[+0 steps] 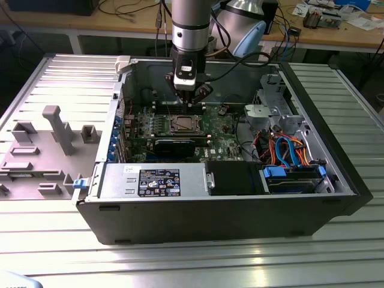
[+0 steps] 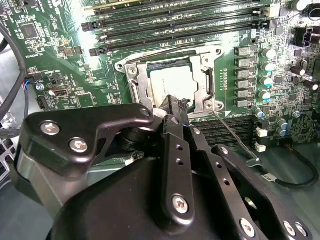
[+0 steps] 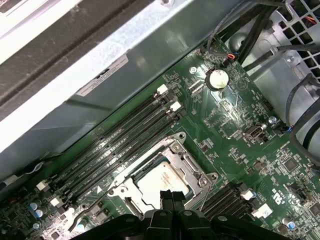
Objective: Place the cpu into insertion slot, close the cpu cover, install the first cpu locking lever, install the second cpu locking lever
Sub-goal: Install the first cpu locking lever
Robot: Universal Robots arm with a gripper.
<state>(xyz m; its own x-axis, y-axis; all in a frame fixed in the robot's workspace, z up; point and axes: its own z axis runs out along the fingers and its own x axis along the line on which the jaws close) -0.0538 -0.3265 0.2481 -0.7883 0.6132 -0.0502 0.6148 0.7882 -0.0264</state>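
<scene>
Two fingers (image 3: 167,196) of the gripper (image 2: 176,104) stand pressed narrow together, gripping nothing that I can see; their tips sit at the edge of the cpu cover (image 2: 209,75), which looks laid flat; the cpu (image 2: 172,82) lies seated in its window, just beyond the tips; one thin locking lever (image 2: 235,136) angles outward from the cover's corner, just beside them.

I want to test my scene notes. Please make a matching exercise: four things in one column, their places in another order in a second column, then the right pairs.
1. cpu
2. gripper
3. coin cell
4. grey fixture tray

A. on the table, at the exterior view's left of the case
B. inside the cpu cover's window
C. above the cpu cover's edge
D. on the green board, apart from the cpu cover

Pairs: 1-B; 2-C; 3-D; 4-A
</scene>
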